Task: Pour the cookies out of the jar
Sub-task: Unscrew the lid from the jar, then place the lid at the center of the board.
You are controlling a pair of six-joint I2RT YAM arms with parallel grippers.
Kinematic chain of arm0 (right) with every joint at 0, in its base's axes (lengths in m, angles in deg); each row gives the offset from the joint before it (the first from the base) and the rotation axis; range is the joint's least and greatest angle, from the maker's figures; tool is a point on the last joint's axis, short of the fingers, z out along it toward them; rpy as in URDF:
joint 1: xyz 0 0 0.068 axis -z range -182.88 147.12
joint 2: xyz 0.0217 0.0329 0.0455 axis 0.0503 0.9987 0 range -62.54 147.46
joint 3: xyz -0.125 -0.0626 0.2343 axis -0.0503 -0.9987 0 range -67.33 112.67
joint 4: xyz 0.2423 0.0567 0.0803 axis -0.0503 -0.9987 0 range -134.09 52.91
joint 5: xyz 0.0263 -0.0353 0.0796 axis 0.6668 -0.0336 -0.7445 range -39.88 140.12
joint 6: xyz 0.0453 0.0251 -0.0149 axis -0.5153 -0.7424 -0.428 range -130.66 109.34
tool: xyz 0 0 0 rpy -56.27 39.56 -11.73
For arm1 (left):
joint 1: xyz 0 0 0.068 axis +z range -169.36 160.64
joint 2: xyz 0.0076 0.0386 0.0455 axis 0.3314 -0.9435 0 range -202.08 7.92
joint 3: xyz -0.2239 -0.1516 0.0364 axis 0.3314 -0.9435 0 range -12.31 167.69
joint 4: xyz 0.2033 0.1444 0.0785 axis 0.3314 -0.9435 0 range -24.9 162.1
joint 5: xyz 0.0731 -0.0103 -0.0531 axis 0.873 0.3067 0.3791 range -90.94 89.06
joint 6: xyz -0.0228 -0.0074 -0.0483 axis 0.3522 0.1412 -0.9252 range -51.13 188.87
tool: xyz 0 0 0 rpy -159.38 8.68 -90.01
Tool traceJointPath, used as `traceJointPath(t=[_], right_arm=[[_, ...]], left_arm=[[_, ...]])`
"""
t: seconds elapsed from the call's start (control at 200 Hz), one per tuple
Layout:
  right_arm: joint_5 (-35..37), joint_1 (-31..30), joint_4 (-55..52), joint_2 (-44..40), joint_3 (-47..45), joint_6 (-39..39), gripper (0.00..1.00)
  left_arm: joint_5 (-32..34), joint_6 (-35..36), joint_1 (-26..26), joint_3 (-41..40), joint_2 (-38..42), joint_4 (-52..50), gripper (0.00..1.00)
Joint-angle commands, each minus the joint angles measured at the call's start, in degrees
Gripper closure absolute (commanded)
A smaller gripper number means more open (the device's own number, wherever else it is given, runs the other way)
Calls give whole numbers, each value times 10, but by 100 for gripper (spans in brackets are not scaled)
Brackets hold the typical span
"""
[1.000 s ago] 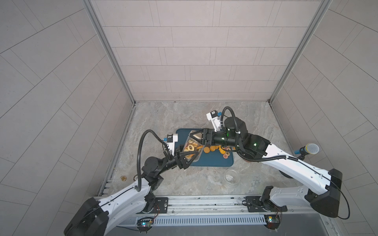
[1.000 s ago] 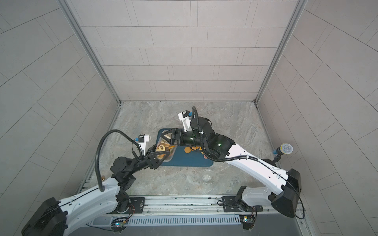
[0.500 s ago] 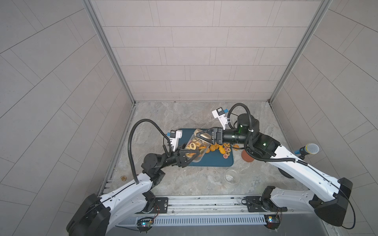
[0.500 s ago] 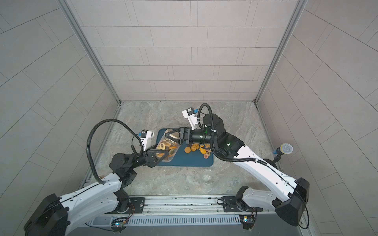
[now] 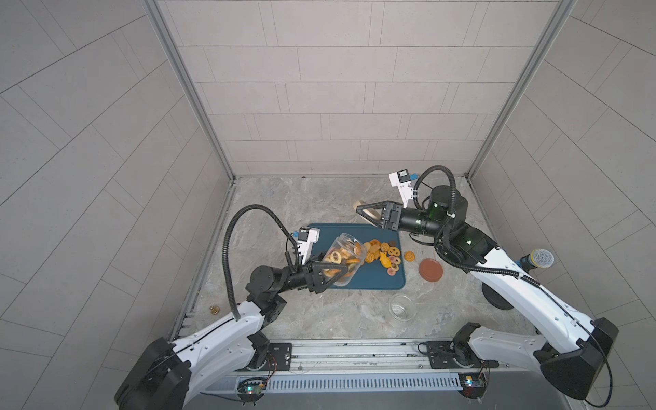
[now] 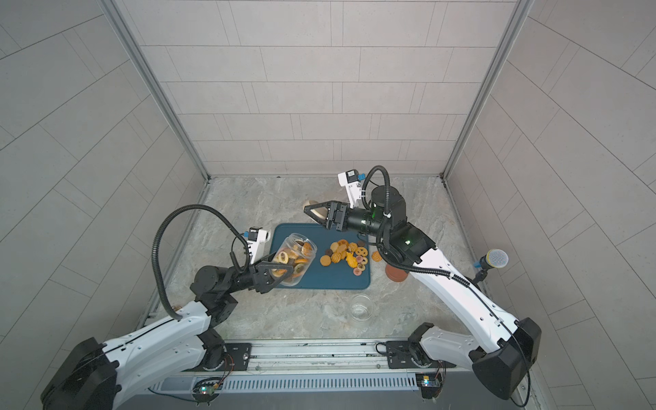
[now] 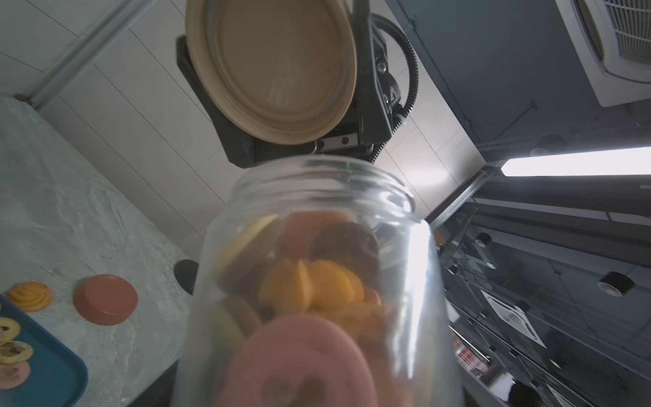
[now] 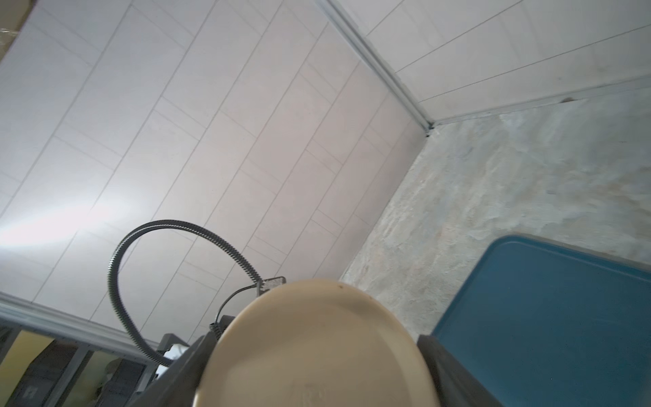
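My left gripper (image 5: 337, 276) (image 6: 280, 275) is shut on the lower body of a clear jar (image 5: 346, 255) (image 6: 296, 255). The jar is tilted over the near-left part of the blue tray (image 5: 358, 282) (image 6: 330, 278), its open mouth pointing up and away. Orange, brown and pink cookies (image 7: 310, 285) fill the jar. More cookies (image 5: 385, 253) (image 6: 348, 253) lie on the tray, and one (image 5: 409, 256) lies on the table beside it. My right gripper (image 5: 367, 213) (image 6: 315, 212) is shut on a beige lid (image 7: 274, 67) (image 8: 317, 345), held in the air past the tray's far edge.
A reddish-brown lid (image 5: 431, 270) (image 7: 105, 299) lies on the marble table right of the tray. An empty clear jar (image 5: 402, 307) (image 6: 362, 307) stands near the front. A microphone (image 5: 536, 258) stands at the right wall. A small brass object (image 5: 214, 310) sits at the left edge.
The right gripper has pulled the beige lid off the jar's mouth and moved it back and right. The left gripper has kept the jar, which is now open.
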Motion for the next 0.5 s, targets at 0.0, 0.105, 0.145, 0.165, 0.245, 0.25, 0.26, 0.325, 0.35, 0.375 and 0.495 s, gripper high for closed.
traceJointPath(t=[0.0, 0.105, 0.145, 0.165, 0.245, 0.25, 0.26, 0.325, 0.35, 0.375, 0.495], right_arm=[[98, -1, -132, -34, 16, 48, 100], [171, -1, -216, -68, -5, 58, 100], [191, -1, -247, -81, -9, 68, 100], [203, -2, -264, -87, -11, 73, 100], [240, -9, -323, -111, -13, 93, 100], [242, -10, -326, -112, -13, 94, 100], [247, -11, -332, -115, -13, 95, 100], [270, -21, -366, -133, -14, 101, 100], [278, -27, -376, -141, -15, 102, 100], [287, -34, -385, -148, -16, 104, 100], [353, -86, -427, -174, -19, 103, 100]], left_arm=[[82, 111, 10, 36, 58, -143, 100], [121, 174, 13, 68, 106, -260, 100], [146, 191, 15, 83, 114, -309, 100], [162, 201, 16, 92, 118, -342, 100], [228, 258, 23, 135, 125, -473, 100], [233, 262, 24, 138, 125, -481, 100], [241, 269, 25, 143, 127, -496, 100], [283, 306, 29, 171, 132, -567, 100], [300, 316, 31, 179, 133, -584, 100], [317, 323, 33, 185, 133, -598, 100], [357, 335, 63, 211, 125, -654, 100]])
